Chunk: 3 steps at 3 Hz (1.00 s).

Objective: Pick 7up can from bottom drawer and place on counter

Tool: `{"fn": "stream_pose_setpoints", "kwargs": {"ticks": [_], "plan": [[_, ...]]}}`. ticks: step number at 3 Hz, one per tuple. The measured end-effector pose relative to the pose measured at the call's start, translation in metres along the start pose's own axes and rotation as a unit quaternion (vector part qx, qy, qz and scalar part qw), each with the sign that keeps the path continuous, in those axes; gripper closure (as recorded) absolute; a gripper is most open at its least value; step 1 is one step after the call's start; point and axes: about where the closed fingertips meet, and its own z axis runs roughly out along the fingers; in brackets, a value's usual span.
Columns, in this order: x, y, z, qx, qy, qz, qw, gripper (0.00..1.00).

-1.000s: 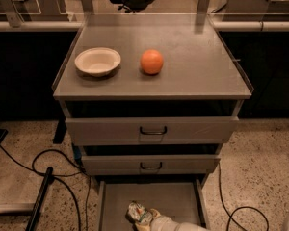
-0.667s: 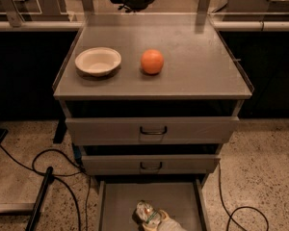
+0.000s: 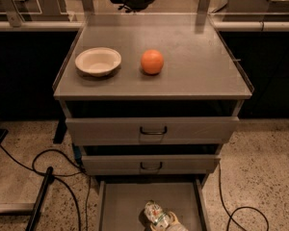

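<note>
The 7up can (image 3: 153, 211), silvery with green marks, is over the floor of the open bottom drawer (image 3: 125, 206), near its front middle. My gripper (image 3: 161, 218) comes in from the bottom edge of the camera view, pale fingers closed on the can's right side. Most of the arm is cut off by the frame. The counter (image 3: 192, 66) is the flat grey top of the cabinet, well above the drawer.
On the counter stand a white bowl (image 3: 98, 61) at the left and an orange (image 3: 152, 61) near the middle. The two upper drawers (image 3: 153, 130) stick out slightly. Black cables (image 3: 48, 177) lie on the speckled floor at the left and right.
The can and my gripper have shifted together to the right inside the bottom drawer. Nothing on the counter has moved.
</note>
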Motion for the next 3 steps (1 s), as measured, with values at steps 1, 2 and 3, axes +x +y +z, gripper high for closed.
{"fn": "stream_pose_setpoints", "kwargs": {"ticks": [1,2,3], "plan": [[-0.008,-0.002,-0.007,0.005,-0.004,-0.002,1.0000,1.00],[-0.025,-0.010,-0.034,0.030,-0.011,0.002,0.9995,1.00],[-0.041,-0.017,-0.067,0.066,-0.015,0.009,0.9977,1.00]]}}
